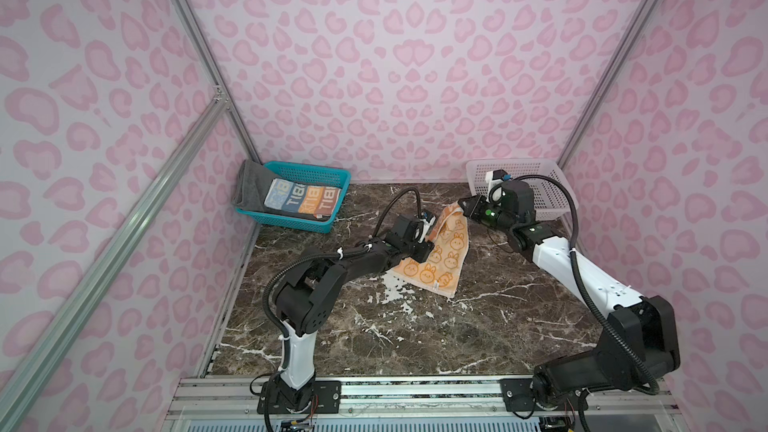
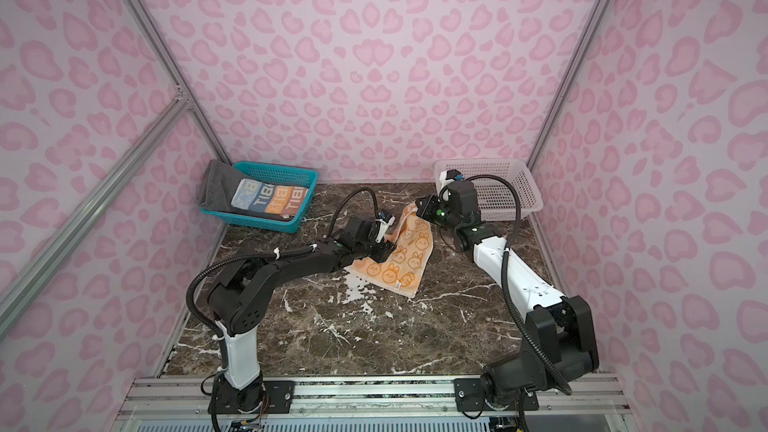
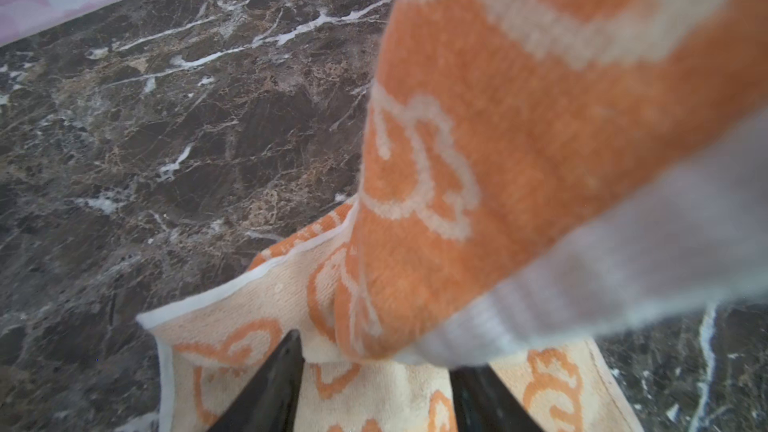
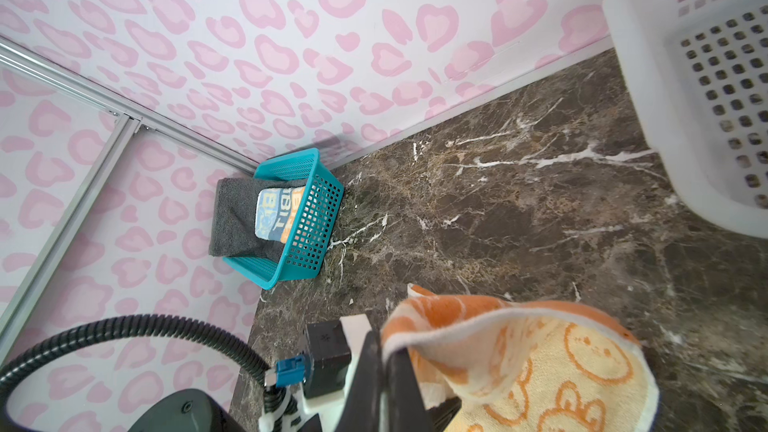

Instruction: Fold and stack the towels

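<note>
The orange towel (image 1: 451, 257) bears cream bunny faces.

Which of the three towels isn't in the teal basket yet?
The orange bunny-print towel: it lies on the marble table, one corner lifted by the right gripper, while the grey towel and the lettered towel sit in the teal basket.

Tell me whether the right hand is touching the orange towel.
Touching. The right wrist view shows the right hand clamped on the white-hemmed edge of the orange towel.
</note>
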Robot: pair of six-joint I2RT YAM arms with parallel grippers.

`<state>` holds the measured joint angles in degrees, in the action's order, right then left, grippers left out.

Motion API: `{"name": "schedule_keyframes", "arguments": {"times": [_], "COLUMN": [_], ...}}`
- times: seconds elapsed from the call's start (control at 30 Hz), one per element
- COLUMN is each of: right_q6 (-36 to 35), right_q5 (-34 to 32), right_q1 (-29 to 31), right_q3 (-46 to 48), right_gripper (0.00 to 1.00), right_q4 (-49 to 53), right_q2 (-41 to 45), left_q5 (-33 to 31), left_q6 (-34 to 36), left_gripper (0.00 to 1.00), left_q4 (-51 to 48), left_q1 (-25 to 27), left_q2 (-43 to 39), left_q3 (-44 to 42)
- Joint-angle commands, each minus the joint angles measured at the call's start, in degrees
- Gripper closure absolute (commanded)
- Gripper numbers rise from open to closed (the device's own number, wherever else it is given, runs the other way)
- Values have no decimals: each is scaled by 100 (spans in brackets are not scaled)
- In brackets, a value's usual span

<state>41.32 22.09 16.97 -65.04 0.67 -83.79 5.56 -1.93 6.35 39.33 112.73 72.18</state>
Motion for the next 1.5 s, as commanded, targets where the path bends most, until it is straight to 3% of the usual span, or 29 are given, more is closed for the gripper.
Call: {"name": "schedule_keyframes", "arguments": {"times": [0.0,0.27,0.6,0.83,1.03,1.47], "right_q6": [-36,-23,-67,-248,-803,-2205], "right_q5": [79,153,243,287,249,861], "right_q1": [-54,-166,-230,-278,-316,-326], "right_q3": [42,162,159,112,-223,-1566], "right_gripper": [100,100,100,100,100,100], "right_q4": [-145,-208,-163,82,836,2409], "right_q2": [19,96,117,112,-19,-377], "left_q5": [-70,63,-183,-68,153,-426], "left_q6": [67,-59,-236,-412,-321,1445], "left_gripper": [47,52,96,96,96,96], "left_q4": [167,95,-230,-326,-705,-2526], "left_q1": [7,1,-78,-331,-659,-1085], "left_q2": [184,471,709,318,-322,-2349], "left_q3": [228,454,841,665,567,1026]}}
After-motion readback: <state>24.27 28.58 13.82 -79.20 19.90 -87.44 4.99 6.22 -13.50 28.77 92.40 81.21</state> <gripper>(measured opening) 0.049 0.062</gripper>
